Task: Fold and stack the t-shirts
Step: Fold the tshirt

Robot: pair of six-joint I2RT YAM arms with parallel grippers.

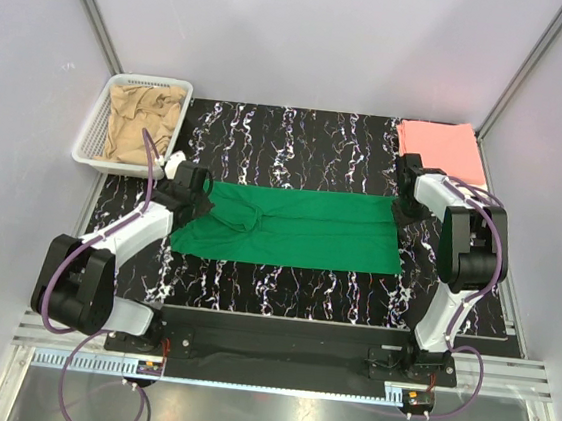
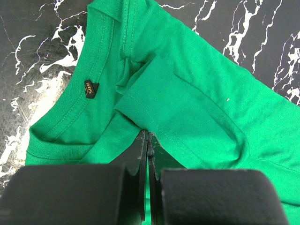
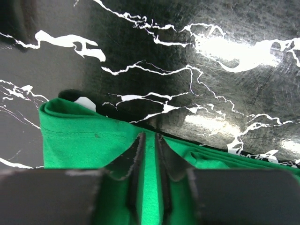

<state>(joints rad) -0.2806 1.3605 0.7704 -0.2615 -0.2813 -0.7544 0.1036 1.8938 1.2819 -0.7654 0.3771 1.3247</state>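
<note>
Judged from how things lie, the job is roughly a third done. The salmon pink cloth t-shirt [image 1: 443, 149] sits folded flat in the far right corner of the black white-veined table [image 1: 299, 132], and looks like the start of the stack. The tan-beige cloth t-shirt [image 1: 142, 120] lies crumpled in the white plastic mesh basket [image 1: 90, 135] at far left, not yet folded. A cream-white folded cloth shows under the near edge of the pink shirt. The bright green cloth t-shirt [image 1: 299, 231] lies mid-table as a long band running left to right, collar at the left and a sleeve turned in. Its lengthwise fold looks made, and the crosswise folds remain.

The left gripper [image 1: 194, 199] is at the collar end, jaws all but closed with a sliver of green cloth between them by the sleeve hem. The right gripper [image 1: 404, 201] is at the hem end, jaws narrowly apart with green cloth filling the gap. Both probably pinch the shirt, though the wrist views hide the actual contact.

Bare table runs along the band's far and near sides. Its right end is near the pink shirt and its left end near the basket, so lengthwise room is tight.
</note>
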